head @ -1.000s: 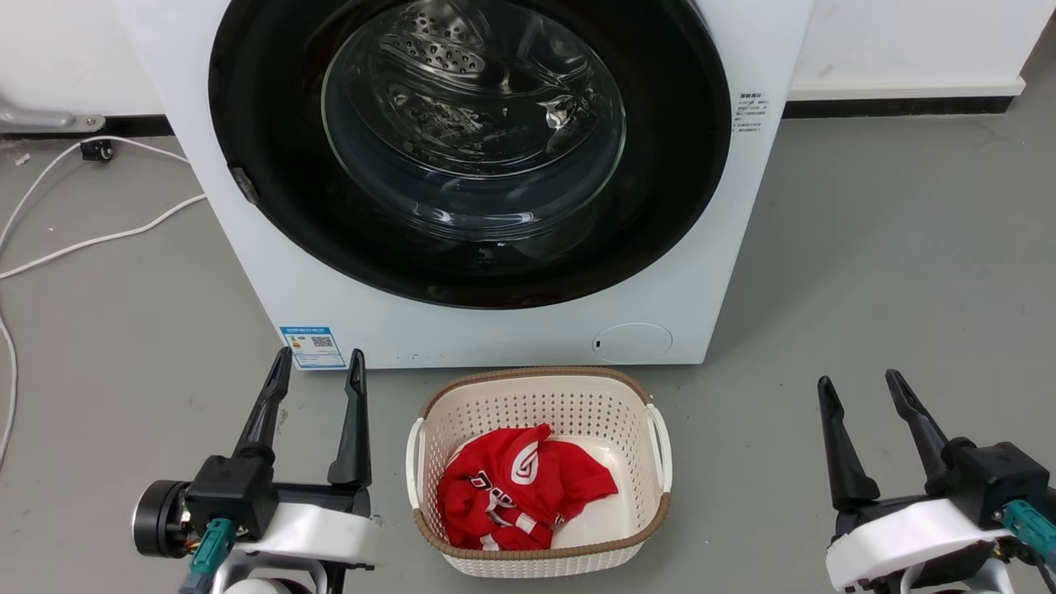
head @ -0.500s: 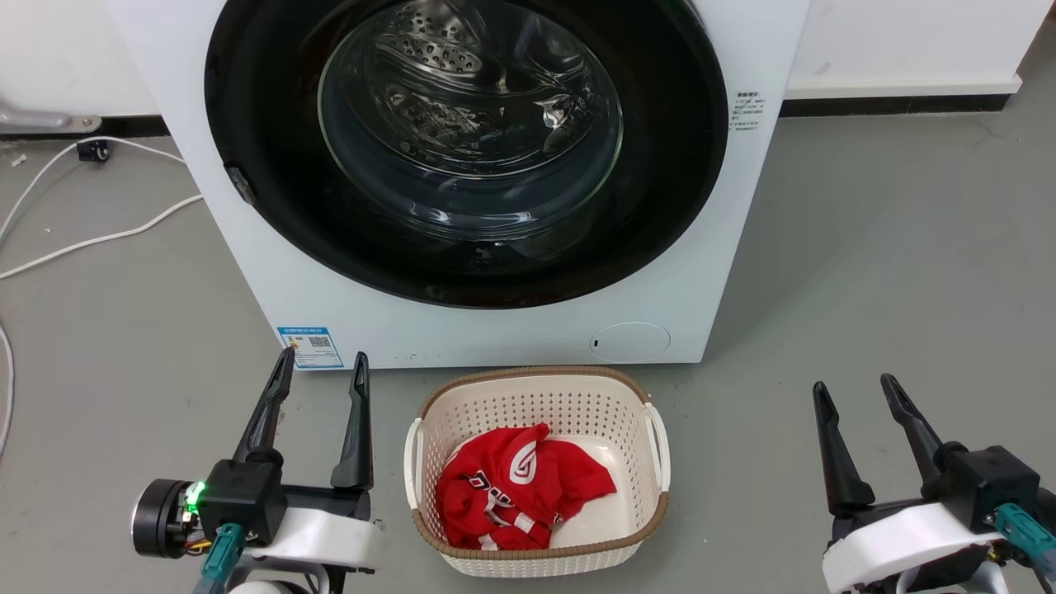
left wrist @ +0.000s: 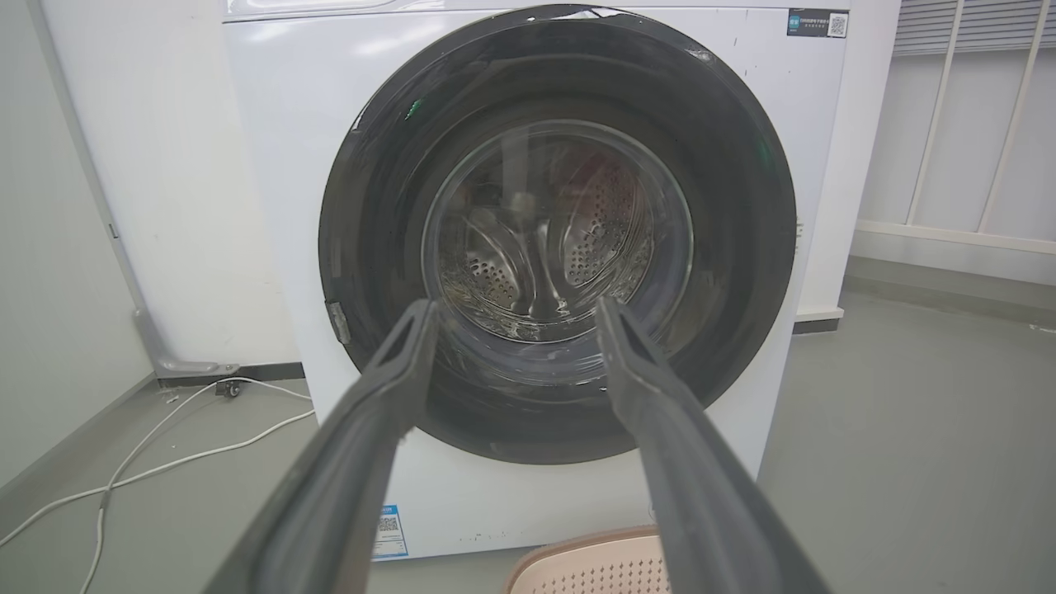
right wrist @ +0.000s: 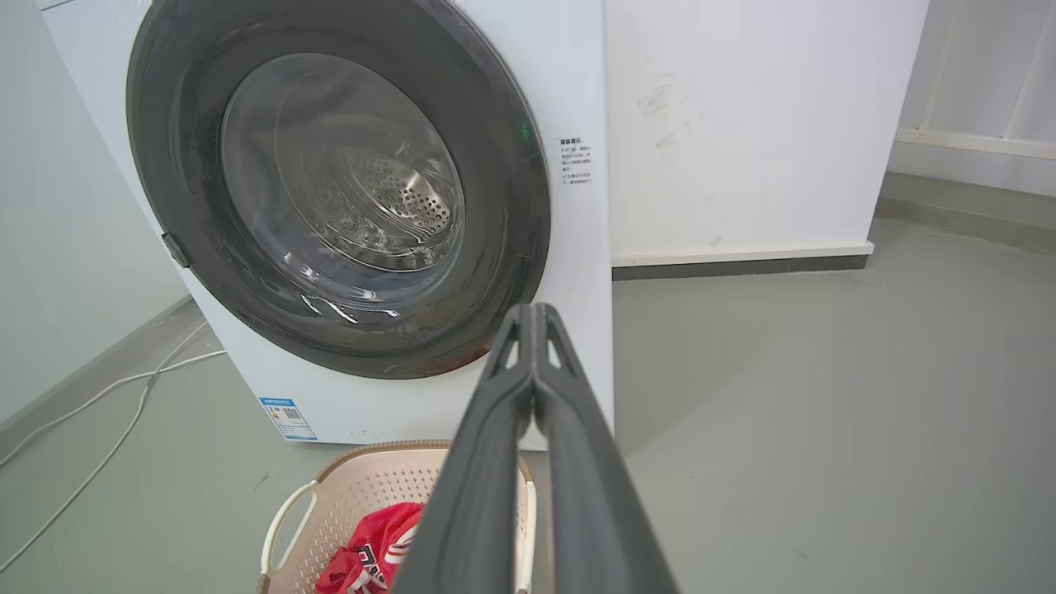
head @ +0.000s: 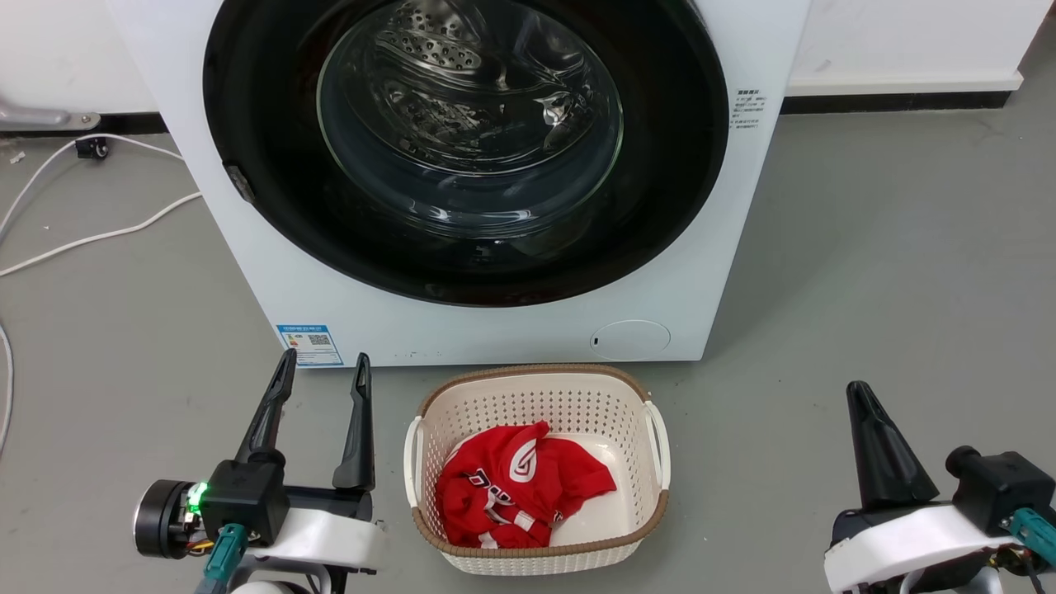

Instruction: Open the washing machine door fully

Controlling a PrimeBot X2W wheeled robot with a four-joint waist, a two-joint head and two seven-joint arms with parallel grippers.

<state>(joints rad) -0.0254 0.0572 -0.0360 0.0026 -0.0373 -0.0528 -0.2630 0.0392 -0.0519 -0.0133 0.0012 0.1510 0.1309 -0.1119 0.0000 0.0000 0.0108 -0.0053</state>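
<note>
Status: large round glossy black door w/ clear glass bowl [head: 466, 148] sits flush in big white front-loading washing machine [head: 495, 334]; opening not begun.

Recommend: catch door rim on right, opposite small grey tab [head: 240, 183], likely latch side, and pull in a wide arc, clear of cream perforated basket [head: 536, 371].

Pose: left gripper [head: 323, 359] low, pointing at machine, jaws spread wide, empty. The right gripper [head: 860, 392] is low, jaws pressed together, empty.

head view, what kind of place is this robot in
Probably a laundry room or a mock-up of one: a white front-loading washing machine, a cream laundry basket holding a red garment, bare grey floor.
</note>
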